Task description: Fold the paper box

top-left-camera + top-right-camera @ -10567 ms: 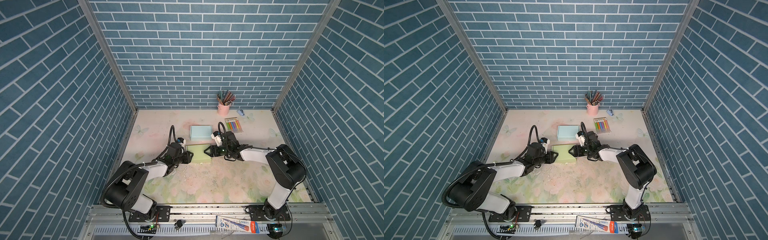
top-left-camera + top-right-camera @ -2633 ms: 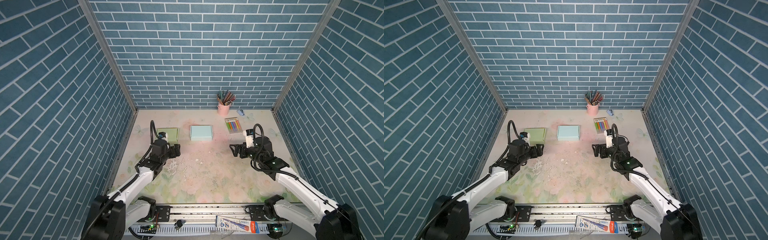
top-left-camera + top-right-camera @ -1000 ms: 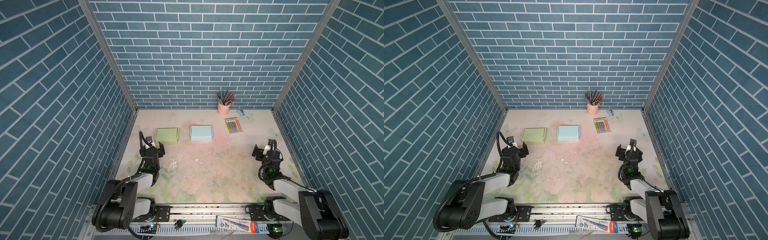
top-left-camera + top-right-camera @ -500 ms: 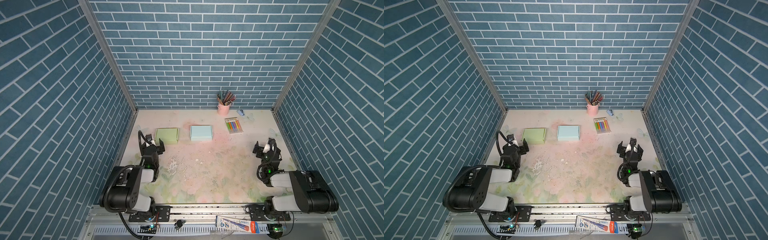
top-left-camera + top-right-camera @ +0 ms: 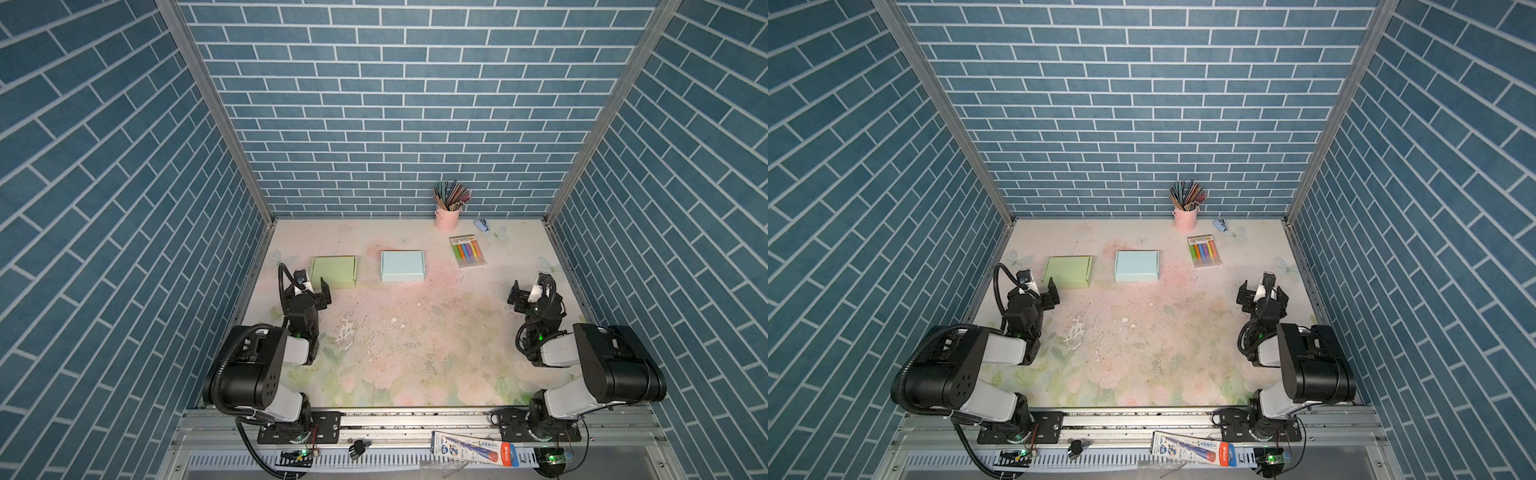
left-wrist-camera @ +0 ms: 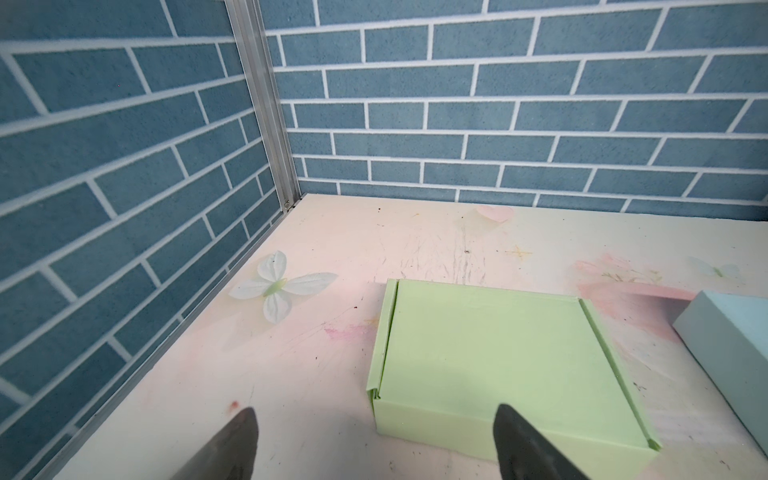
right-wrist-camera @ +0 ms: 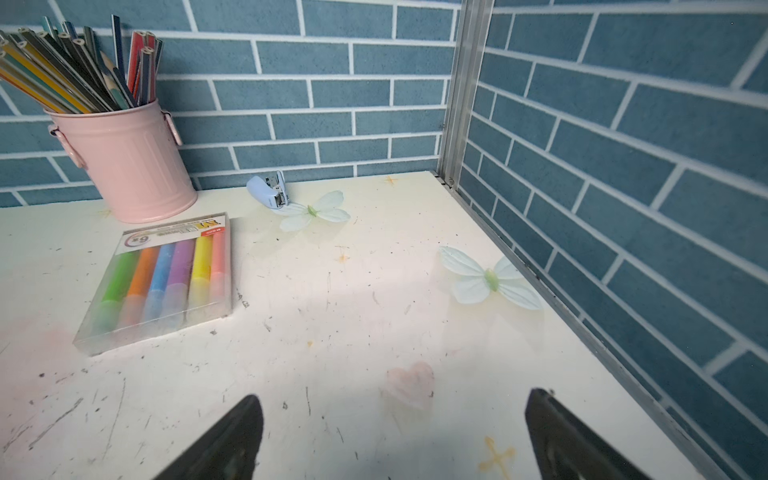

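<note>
The left gripper (image 5: 306, 291) is at the left side of the table (image 5: 415, 332), raised above the surface. Its two fingers are spread wide, and in the left wrist view only the bare table and the near left corner of a box lie between them. It holds nothing.

Just behind this gripper lies the green paper box (image 5: 333, 272), in the far left part of the table. It is closed, the lid lies flat on top, and the narrow side flaps are tucked in along both short sides. One finger of the left gripper overlaps this box in the left wrist view, but it is held higher than the box and does not touch it. A pale butterfly picture (image 6: 278, 286) is on the table to the left of the box, near the side wall.

To the right of the green box, with a gap between them, lies a blue box (image 5: 402, 266), also closed and flat.

Further right is a clear pack of coloured markers (image 5: 468, 252). Behind it, at the back wall, stands a pink cup (image 5: 447, 216) full of pencils, and a small stapler (image 5: 482, 225) lies beside the cup.

The right gripper (image 5: 1264, 295) is at the right side of the table, well apart from both boxes. Its fingers are also wide apart and it is empty.
</note>
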